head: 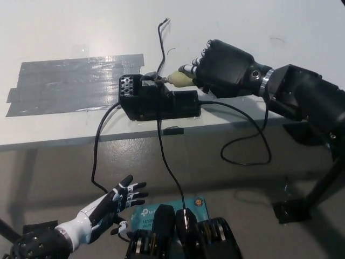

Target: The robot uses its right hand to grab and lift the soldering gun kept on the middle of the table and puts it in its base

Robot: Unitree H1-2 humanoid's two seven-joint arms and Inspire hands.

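The robot's black right hand [223, 67] reaches in from the right side and sits over the white table [242, 21], near the front edge. Its fingers are wrapped tight around the pale yellow handle of the soldering gun [178, 79]. Only the front end of the handle sticks out of the hand, at about nine o'clock from it. The thin metal tip points left and goes right up to the top of the black box-shaped base [156, 102]. The base sits on the table at about eight o'clock from the hand, touching the front edge area, and it has a small block with round holes on its left end. A wide patch of grey tape [70, 83] is stuck flat on the table at nine o'clock from the base. Thin black cords [242, 145] hang from the base down past the table edge and loop in the air. The white left hand [116, 202] rests low at the lower left, well away from the table, with its fingers spread apart and holding nothing.
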